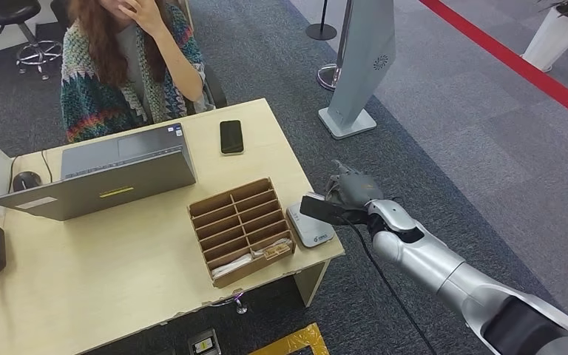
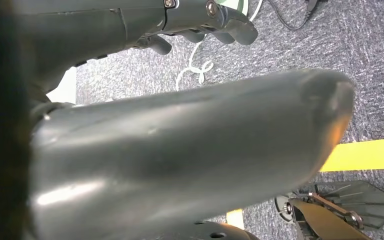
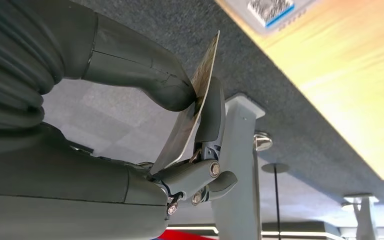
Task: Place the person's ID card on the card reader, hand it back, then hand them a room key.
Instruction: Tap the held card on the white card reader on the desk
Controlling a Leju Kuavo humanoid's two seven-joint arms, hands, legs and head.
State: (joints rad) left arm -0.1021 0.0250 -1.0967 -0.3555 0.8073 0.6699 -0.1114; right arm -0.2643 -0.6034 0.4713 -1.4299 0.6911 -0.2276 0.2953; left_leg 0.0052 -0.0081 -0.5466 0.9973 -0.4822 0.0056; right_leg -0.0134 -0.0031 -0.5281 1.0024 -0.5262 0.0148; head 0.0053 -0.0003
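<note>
Right hand (image 1: 355, 194) pinches thin glossy ID card (image 3: 192, 107) between thumb and fingers, just beside flat white card reader (image 1: 309, 225); left hand (image 2: 180, 165) finger state: cannot tell.

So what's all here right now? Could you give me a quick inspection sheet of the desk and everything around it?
Surface: pale wooden desk, person seated behind it.
Job's things: white flat card reader at the desk's near right corner; thin card held off the desk; brown slotted cardboard organiser with small items in its front slots.
Clutter: grey open laptop, black smartphone, black mouse.
Hands: right hand pinches the card beside the reader; left hand hangs above the floor, holding nothing visible.
Cables: white cord on the carpet.
Surroundings: grey carpet, yellow floor tape, grey standing kiosk.
</note>
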